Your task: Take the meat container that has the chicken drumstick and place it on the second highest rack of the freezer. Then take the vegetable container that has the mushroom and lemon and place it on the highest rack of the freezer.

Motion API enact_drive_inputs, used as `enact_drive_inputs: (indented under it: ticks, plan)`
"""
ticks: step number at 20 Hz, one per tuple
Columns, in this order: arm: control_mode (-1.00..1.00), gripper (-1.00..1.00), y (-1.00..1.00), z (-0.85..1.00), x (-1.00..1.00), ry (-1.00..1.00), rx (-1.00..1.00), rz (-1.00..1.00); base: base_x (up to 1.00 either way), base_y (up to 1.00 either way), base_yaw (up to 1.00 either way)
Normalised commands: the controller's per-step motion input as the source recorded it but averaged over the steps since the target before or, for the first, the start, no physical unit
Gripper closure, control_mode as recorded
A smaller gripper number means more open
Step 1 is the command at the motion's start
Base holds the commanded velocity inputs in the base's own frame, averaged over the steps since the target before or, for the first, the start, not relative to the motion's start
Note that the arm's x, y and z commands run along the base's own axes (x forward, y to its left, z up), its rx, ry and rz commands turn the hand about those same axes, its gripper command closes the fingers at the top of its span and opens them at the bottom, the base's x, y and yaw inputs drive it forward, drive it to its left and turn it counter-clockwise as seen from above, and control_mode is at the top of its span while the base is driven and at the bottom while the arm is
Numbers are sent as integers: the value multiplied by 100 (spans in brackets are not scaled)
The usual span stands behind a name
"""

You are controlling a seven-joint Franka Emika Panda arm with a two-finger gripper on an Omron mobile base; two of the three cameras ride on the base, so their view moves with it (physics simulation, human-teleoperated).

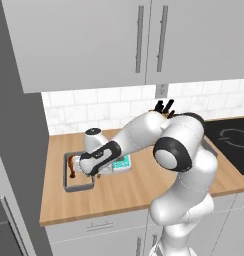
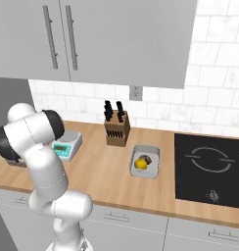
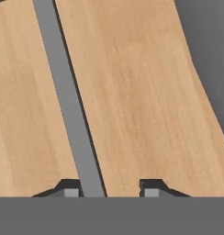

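Straddling the meat container (image 1: pixel 69 186) rim, pincer (image 3: pixel 111 189), chicken drumstick (image 1: pixel 71 166) half hidden

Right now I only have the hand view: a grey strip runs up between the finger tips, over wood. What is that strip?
Observer: It is the right wall of the meat container, a grey tray near the counter's left end. The gripper reaches down onto it.
Operator: Is the drumstick in that tray?
Observer: Yes. The chicken drumstick lies inside, towards the tray's left side in the left base view.
Operator: And where is the other container?
Observer: The vegetable container sits on the counter between the knife block and the cooktop, with the lemon and the mushroom in it.
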Motion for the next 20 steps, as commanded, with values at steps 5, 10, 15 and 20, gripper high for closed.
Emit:
enact_drive_inputs:
  ticks: [5,10,15,20]
  plan:
    - [-100,100,0,0,-6,-1,2,0,0,0,0]
    - [-100,100,-14,51,-53,-11,3,0,0,0,0]
    - [-100,100,-57,56,-66,-7,9,0,0,0,0]
    - [-100,100,-81,44,-62,-3,14,0,0,0,0]
